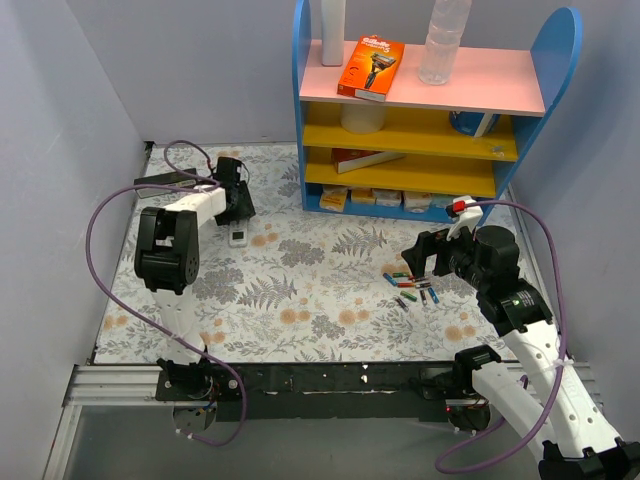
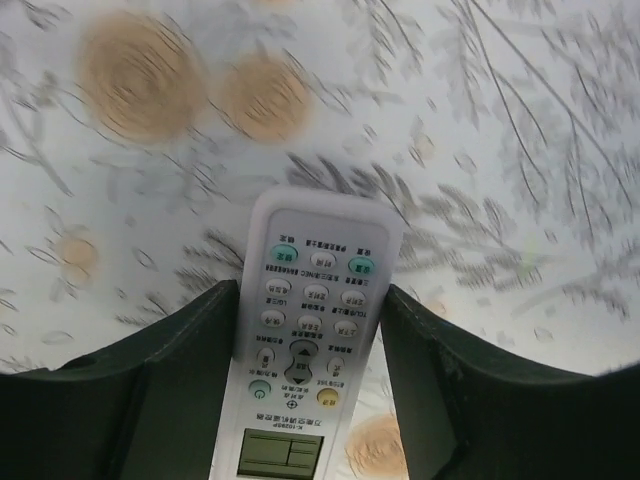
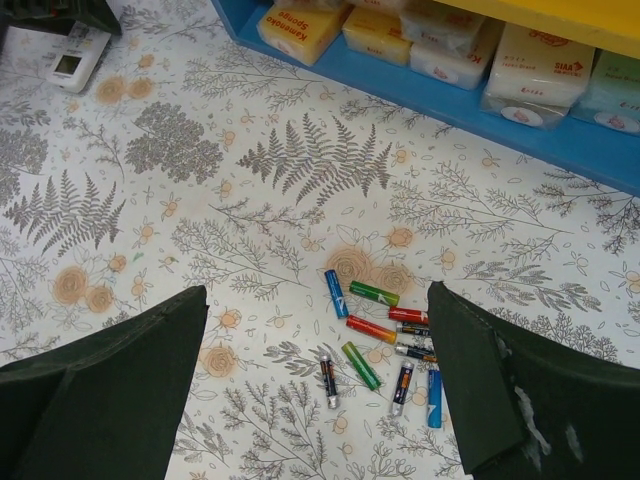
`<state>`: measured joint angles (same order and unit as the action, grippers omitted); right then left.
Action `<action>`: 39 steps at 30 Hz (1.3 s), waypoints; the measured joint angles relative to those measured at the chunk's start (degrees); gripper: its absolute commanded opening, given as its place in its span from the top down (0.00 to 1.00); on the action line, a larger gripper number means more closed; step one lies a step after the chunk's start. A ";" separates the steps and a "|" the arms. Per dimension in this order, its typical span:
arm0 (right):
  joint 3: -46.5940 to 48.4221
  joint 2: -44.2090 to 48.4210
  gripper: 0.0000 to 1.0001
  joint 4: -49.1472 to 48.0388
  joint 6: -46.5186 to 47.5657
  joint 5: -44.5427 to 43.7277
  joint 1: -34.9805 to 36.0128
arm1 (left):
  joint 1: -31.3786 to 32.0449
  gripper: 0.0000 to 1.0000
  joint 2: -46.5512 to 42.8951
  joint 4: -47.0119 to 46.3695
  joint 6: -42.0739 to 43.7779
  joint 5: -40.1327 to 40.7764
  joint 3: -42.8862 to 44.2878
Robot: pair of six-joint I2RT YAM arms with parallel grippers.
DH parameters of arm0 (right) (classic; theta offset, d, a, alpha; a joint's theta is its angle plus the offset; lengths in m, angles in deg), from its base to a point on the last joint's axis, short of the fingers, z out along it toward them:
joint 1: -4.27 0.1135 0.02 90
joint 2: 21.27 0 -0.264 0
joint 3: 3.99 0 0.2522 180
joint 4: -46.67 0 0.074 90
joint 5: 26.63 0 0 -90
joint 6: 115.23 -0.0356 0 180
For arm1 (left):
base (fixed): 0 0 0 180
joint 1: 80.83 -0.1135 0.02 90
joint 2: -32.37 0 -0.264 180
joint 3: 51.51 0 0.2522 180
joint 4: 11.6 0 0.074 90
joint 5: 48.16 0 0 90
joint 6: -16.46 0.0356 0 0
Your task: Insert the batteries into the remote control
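The left gripper (image 2: 310,295) straddles the white remote control (image 2: 305,400) lying on the table (image 2: 500,150), its fingers close against the sides; I cannot tell whether it grips. The right gripper (image 3: 318,295) hangs wide open above the batteries (image 3: 370,328), which lie scattered near the blue shelf (image 3: 560,145).

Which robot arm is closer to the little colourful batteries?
Right. The right gripper hangs open just beside the batteries. The left gripper is far across the table, its jaws either side of the white remote control.
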<state>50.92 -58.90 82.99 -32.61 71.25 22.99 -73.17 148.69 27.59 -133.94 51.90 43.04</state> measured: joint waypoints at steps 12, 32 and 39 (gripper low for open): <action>-0.81 0.11 0.02 -0.52 -1.51 2.01 0.00 | 19.89 0.77 -11.02 1.68 -0.20 -3.80 -13.62; -9.14 -5.62 0.05 -18.05 -21.20 20.41 0.00 | 29.24 0.85 -28.79 -24.26 -5.90 -44.13 -23.78; -8.33 -9.09 0.07 -21.33 -32.24 20.46 0.00 | 32.46 0.85 -29.44 -28.15 -5.49 -45.07 -23.78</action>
<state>42.59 -67.99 61.66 -64.85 91.71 22.99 -40.71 119.24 -0.56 -139.43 6.83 19.26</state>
